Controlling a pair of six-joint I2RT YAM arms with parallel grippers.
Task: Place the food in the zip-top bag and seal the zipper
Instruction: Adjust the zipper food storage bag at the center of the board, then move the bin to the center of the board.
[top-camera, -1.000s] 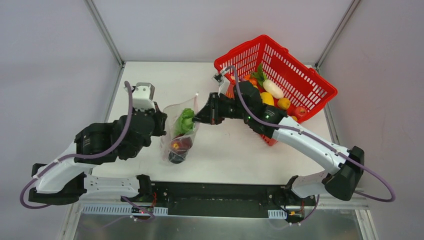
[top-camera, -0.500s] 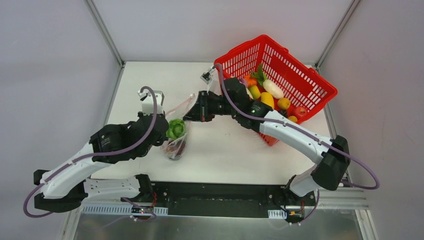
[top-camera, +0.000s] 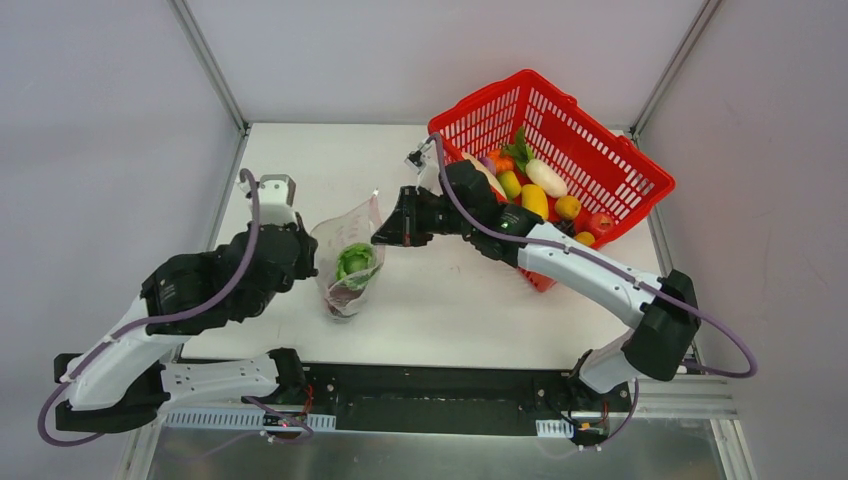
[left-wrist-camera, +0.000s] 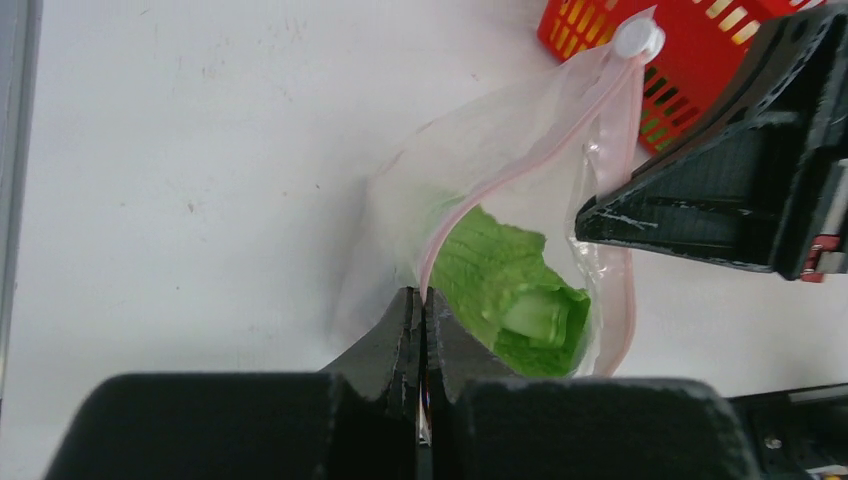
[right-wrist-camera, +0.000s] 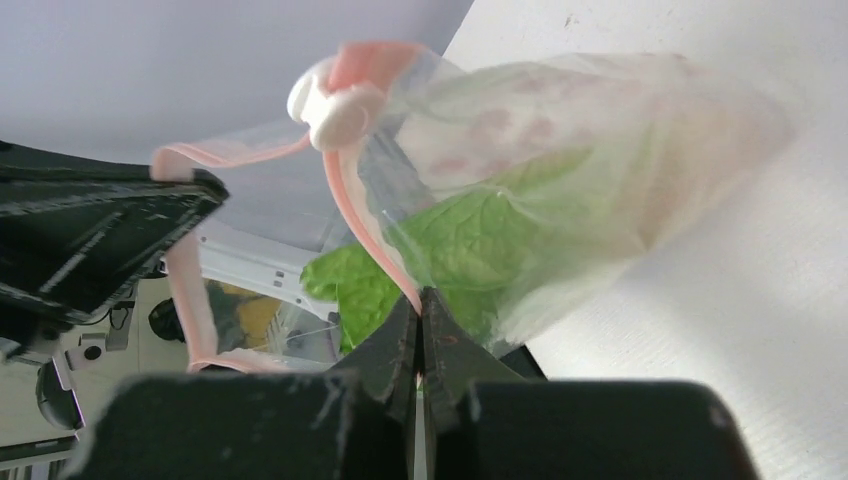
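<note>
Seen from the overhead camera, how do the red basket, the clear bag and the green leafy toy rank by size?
Largest to smallest:
1. red basket
2. clear bag
3. green leafy toy, which sits inside the bag

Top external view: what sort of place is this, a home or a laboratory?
Probably a laboratory test cell: a white table inside grey walls with metal frame posts, a left arm and a right arm bolted at its near edge, and toy food in a red basket.

red basket (top-camera: 600, 150), green food (top-camera: 353, 262), pink zipper (right-wrist-camera: 186, 290)
</note>
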